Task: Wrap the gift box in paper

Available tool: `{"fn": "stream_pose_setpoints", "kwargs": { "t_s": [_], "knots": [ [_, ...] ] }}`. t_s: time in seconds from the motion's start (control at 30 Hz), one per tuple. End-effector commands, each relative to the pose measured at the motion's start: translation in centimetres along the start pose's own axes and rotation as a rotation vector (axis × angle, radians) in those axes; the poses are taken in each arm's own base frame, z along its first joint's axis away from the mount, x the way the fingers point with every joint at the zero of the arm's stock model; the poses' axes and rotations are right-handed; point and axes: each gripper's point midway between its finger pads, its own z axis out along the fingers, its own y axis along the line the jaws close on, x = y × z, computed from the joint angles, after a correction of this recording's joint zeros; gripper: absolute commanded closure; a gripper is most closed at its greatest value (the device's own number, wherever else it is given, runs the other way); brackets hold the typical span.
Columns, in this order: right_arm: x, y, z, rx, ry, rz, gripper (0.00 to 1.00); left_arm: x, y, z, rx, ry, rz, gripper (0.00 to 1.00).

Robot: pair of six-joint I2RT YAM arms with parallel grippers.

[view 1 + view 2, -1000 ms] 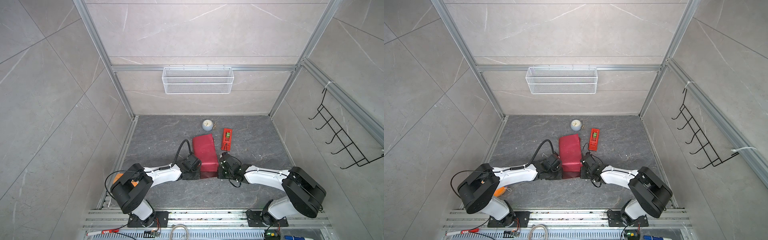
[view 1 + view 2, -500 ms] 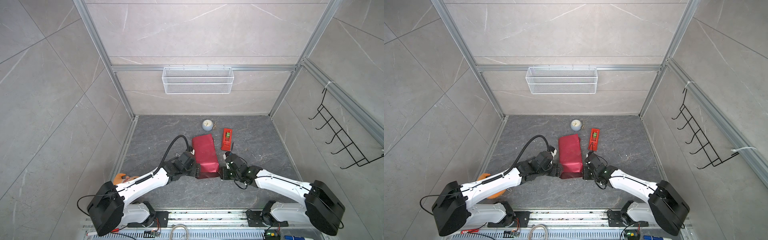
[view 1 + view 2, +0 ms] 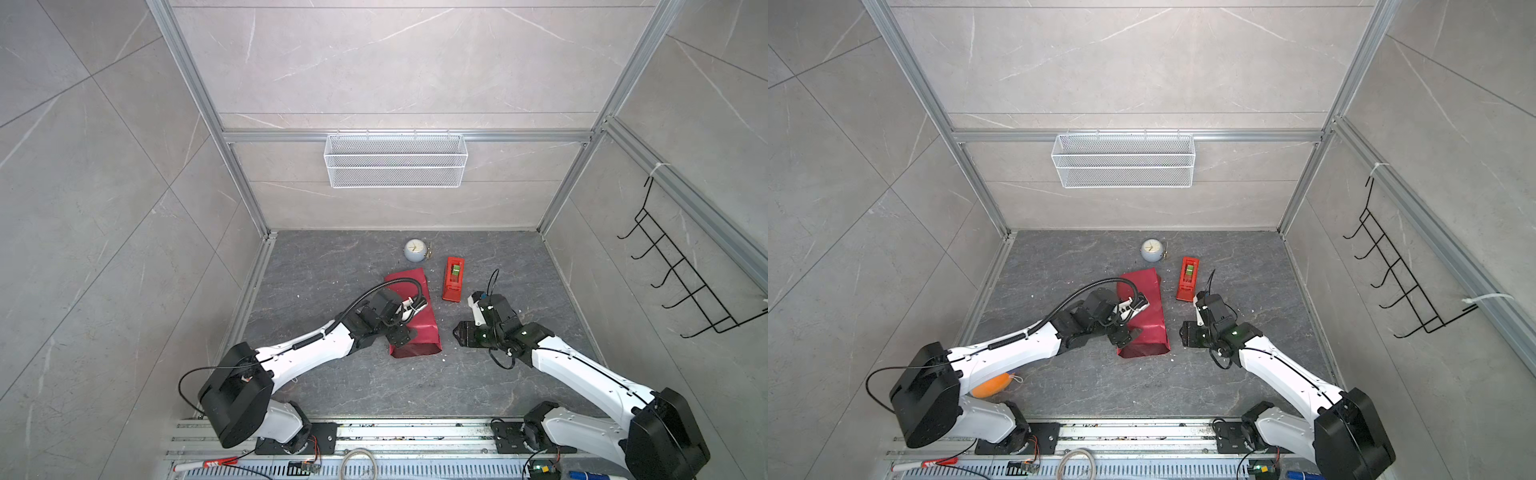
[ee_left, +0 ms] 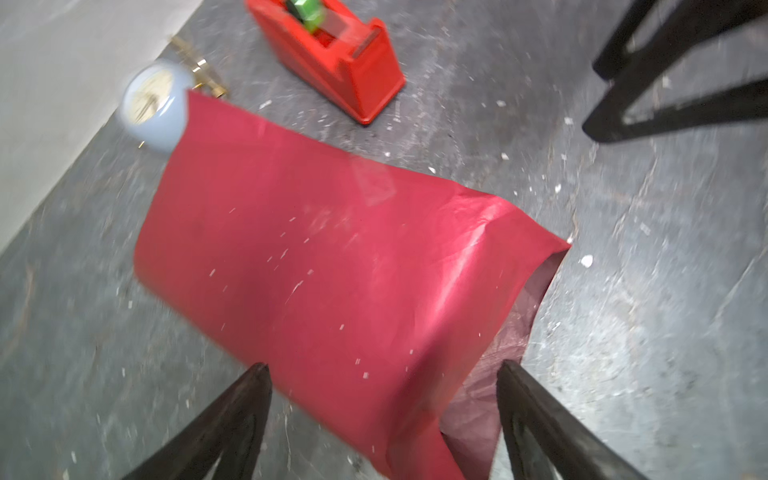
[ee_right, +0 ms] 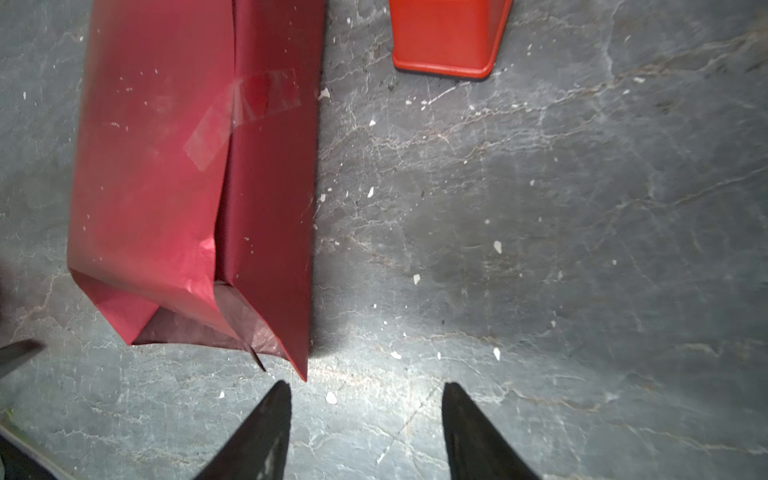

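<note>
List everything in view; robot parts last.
table: one, grey, cell floor
paper: one, maroon, sleeve at centre, near end open
clear tape strip: one, transparent, across the paper's seam
tape dispenser: one, red with green roll, right of the paper
clock: one, pale blue, behind the paper
orange object: one, orange, near-left corner
wire basket: one, white, back wall
hook rack: one, black, right wall
left end effector: one, black, open over the paper
right end effector: one, black, open right of the paper
</note>
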Motion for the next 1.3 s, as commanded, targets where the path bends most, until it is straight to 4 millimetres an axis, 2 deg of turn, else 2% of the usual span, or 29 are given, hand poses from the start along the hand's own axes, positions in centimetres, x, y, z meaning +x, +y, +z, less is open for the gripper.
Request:
{"fn": "stream_pose_setpoints", "kwargs": {
  "t_s": [0.0, 0.13, 0.27, 0.43, 0.63, 0.83, 1.03, 1.27],
  "knots": [
    [-0.2, 0.4, 0.0, -0.026, 0.014, -0.021, 0.40, -2.3, 0.1, 1.1, 0.019, -0.057, 0.219, 0.14],
    [0.1, 0.2, 0.2, -0.028, 0.020, -0.009, 0.40, -2.1, 0.2, 2.8, 0.029, -0.027, 0.285, 0.19],
    [0.2, 0.1, 0.3, -0.027, 0.024, -0.004, 0.40, -0.6, -0.7, 4.2, 0.075, 0.017, 0.312, 0.23],
    [0.1, 0.2, 0.6, -0.024, 0.029, 0.004, 0.40, 0.8, -0.5, 4.8, 0.050, 0.054, 0.344, 0.26],
    [-0.1, 1.4, 1.3, -0.092, 0.035, 0.019, 0.40, 2.1, -0.5, 5.8, 0.022, 0.070, 0.356, 0.28],
    [0.2, 1.4, 3.0, -0.120, 0.019, 0.080, 0.44, 3.3, -0.7, 6.0, 0.002, 0.076, 0.360, 0.28],
    [-0.3, 1.6, 5.0, -0.123, 0.000, 0.108, 0.53, 4.3, -0.6, 6.4, -0.020, 0.100, 0.387, 0.28],
    [0.5, 1.9, 6.7, -0.143, 0.020, 0.108, 0.57, 4.8, -0.7, 6.5, -0.022, 0.113, 0.399, 0.26]
  ]
}}
